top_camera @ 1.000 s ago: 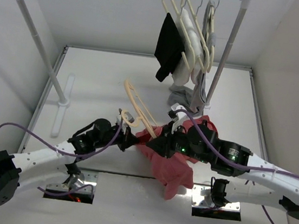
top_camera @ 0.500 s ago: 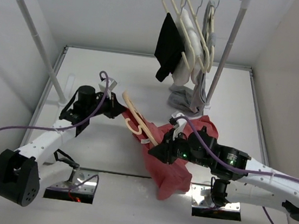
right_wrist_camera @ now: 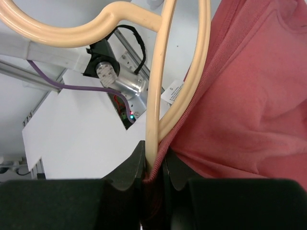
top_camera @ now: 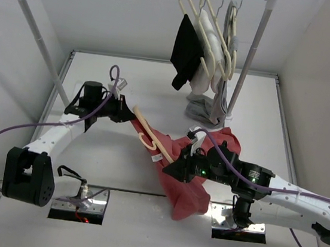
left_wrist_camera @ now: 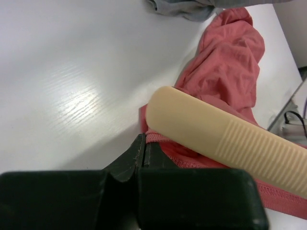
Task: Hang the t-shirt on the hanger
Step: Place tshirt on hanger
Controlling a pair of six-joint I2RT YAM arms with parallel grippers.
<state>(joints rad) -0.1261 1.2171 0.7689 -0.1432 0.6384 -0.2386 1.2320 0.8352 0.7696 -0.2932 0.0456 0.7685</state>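
From above we see the left claw (top_camera: 128, 112) at one end of the hanger (top_camera: 150, 134), the right claw (top_camera: 170, 166) at the other, and the shirt (top_camera: 190, 190) bunched under the right claw. Only the wrist views show the grips — the right claw pinches the shirt hem with the hanger's thin bar. The left fingers (left_wrist_camera: 125, 165) are pressed together, with the hanger end just above them. A second ago the left claw was beside the right one — now they are apart.

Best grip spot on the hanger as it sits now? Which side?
The bare upper arm of the hanger, beside the hook, coming from the left. Probably best because the t-shirt covers the lower arm, where the right hand clamps hanger and cloth.
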